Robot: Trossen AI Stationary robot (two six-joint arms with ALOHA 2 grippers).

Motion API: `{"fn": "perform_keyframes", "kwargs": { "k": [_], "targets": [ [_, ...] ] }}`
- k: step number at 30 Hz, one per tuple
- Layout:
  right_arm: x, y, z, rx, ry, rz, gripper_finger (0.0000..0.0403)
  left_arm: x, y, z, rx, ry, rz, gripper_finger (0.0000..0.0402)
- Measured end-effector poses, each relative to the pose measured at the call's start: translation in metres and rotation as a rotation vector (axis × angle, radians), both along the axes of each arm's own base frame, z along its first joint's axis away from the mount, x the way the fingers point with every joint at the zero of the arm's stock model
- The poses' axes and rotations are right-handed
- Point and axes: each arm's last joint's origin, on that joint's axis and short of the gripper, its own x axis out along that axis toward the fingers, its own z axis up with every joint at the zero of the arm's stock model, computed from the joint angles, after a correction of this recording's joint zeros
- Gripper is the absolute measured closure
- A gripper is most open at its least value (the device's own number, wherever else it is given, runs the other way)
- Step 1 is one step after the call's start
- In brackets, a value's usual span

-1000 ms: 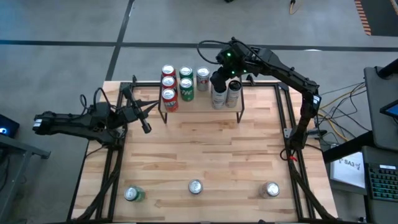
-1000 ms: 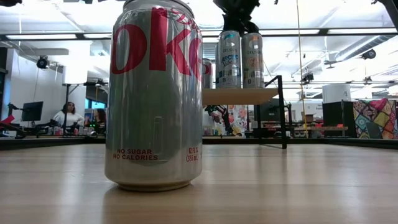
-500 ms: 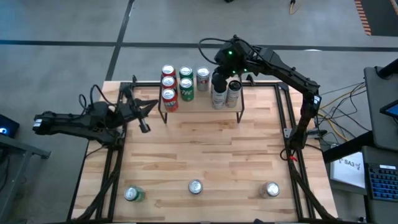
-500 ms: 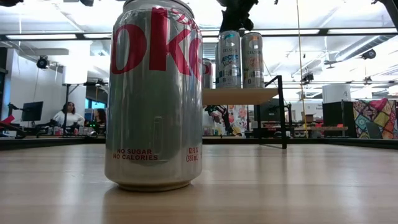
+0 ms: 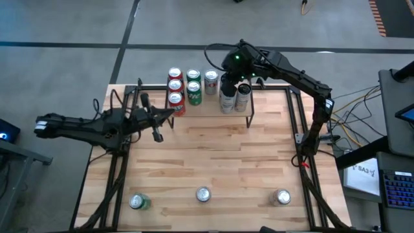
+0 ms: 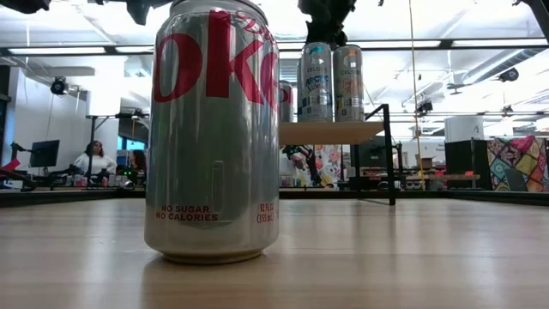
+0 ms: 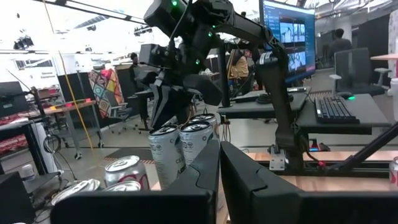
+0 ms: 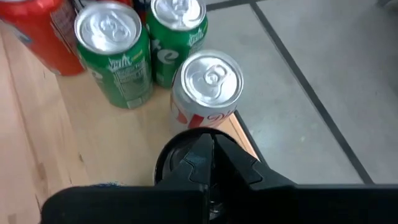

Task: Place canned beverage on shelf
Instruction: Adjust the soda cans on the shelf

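Observation:
The shelf (image 5: 208, 112) stands at the table's far side and carries red, green and silver cans, with two tall white cans (image 5: 226, 101) at its right end. My right gripper (image 5: 228, 82) is shut and points down just over those white cans (image 7: 166, 149). My left gripper (image 5: 169, 115) is shut and empty. It points level toward the shelf from the table's left side. A silver cola can (image 6: 214, 129) stands upright on its base near the table's front edge (image 5: 203, 194). My right gripper's shut fingers (image 8: 211, 152) hang close over the dark top of a white can (image 8: 166, 163). I cannot tell whether they touch it. My left gripper touches nothing.
A green can (image 5: 138, 202) and another silver can (image 5: 282, 197) stand at the near edge, left and right of the cola can. The bare tabletop (image 5: 213, 155) stretches between them and the shelf. Black frame rails run along both table sides.
My left gripper has gone toward the table's right edge, closer to the shelf's left end, and has rolled about its own axis. My right gripper has stayed over the white cans and turned a little. Both have stayed shut.

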Motion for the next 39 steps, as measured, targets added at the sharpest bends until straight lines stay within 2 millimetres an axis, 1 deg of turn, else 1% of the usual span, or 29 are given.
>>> {"fn": "perform_keyframes", "kwargs": {
  "k": [3, 10, 16, 19, 25, 32, 39],
  "targets": [
    [0.001, 0.0, -0.004, -0.001, 0.016, 0.008, 0.0394, 0.003, 0.0, -0.002, 0.004, 0.013, 0.002, 0.0402],
    [0.001, 0.0, -0.003, -0.014, 0.015, 0.019, 0.0394, 0.002, 0.0, -0.001, 0.009, 0.012, 0.014, 0.0402],
    [0.001, -0.001, -0.002, -0.013, 0.005, 0.013, 0.0394, 0.004, 0.0, -0.004, 0.043, 0.044, 0.02, 0.0402],
    [0.001, -0.001, -0.001, -0.008, -0.009, 0.002, 0.0394, 0.006, 0.0, -0.005, 0.078, 0.062, 0.026, 0.0402],
    [0.006, -0.003, 0.007, -0.034, -0.109, -0.019, 0.0394, 0.004, 0.0, -0.004, 0.204, 0.102, 0.05, 0.0402],
    [0.01, -0.005, 0.009, -0.036, -0.152, -0.034, 0.0394, 0.004, 0.0, -0.009, 0.218, 0.162, 0.047, 0.0402],
    [0.011, -0.006, 0.009, -0.046, -0.161, -0.028, 0.0394, 0.004, 0.0, -0.009, 0.218, 0.163, 0.047, 0.0402]
  ]
}}
